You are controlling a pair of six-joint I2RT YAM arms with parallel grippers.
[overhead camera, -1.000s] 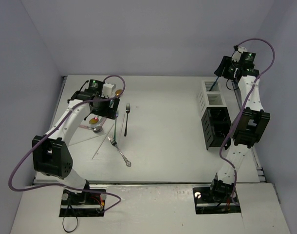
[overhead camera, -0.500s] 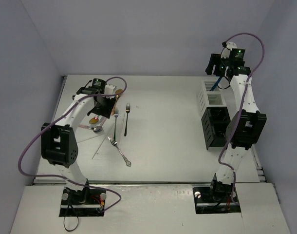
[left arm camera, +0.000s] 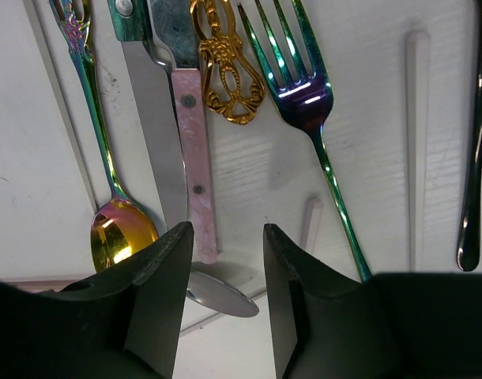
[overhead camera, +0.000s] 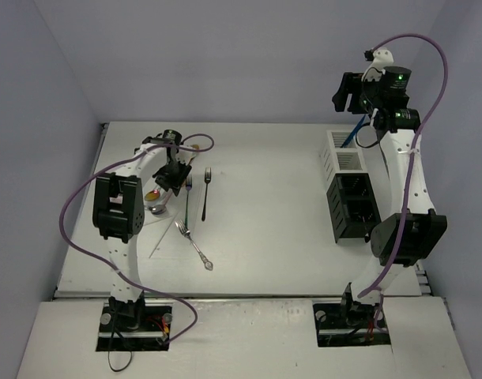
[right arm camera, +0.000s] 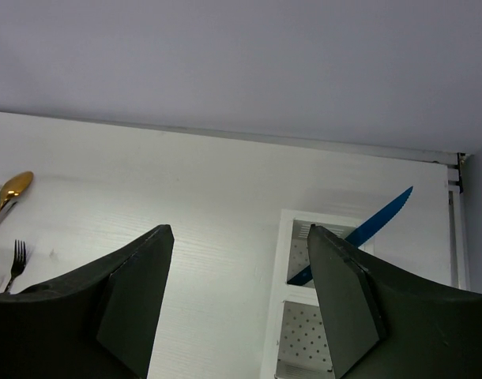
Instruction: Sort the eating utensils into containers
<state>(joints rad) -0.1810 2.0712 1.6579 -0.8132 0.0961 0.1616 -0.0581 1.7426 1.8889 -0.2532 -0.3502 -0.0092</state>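
Observation:
Low over the cutlery cluster at the table's left, my left gripper (overhead camera: 168, 180) (left arm camera: 227, 229) stands narrowly open, with bare table and a silver spoon bowl (left arm camera: 221, 296) in the gap. Just beyond its fingertips lie a pink-handled knife (left arm camera: 192, 158), an iridescent spoon (left arm camera: 122, 241), an ornate gold handle (left arm camera: 225, 71) and a teal fork (left arm camera: 298, 83). My right gripper (overhead camera: 348, 93) (right arm camera: 239, 230) hangs open and empty above the white container (overhead camera: 341, 154) (right arm camera: 276, 316). A blue knife (overhead camera: 353, 134) (right arm camera: 367, 229) leans in that container. The black container (overhead camera: 352, 207) stands in front of it.
A dark fork (overhead camera: 205, 189) and a silver fork (overhead camera: 195, 246) lie right of the cluster. A gold spoon (overhead camera: 192, 148) (right arm camera: 12, 189) lies behind it. Thin pale sticks (overhead camera: 163, 229) slant toward the near edge. Purple cables loop over both arms.
My left gripper has narrowed its jaws and settled closer over the cluster. My right gripper has opened wider and risen away from the white container, leaving the blue knife in it.

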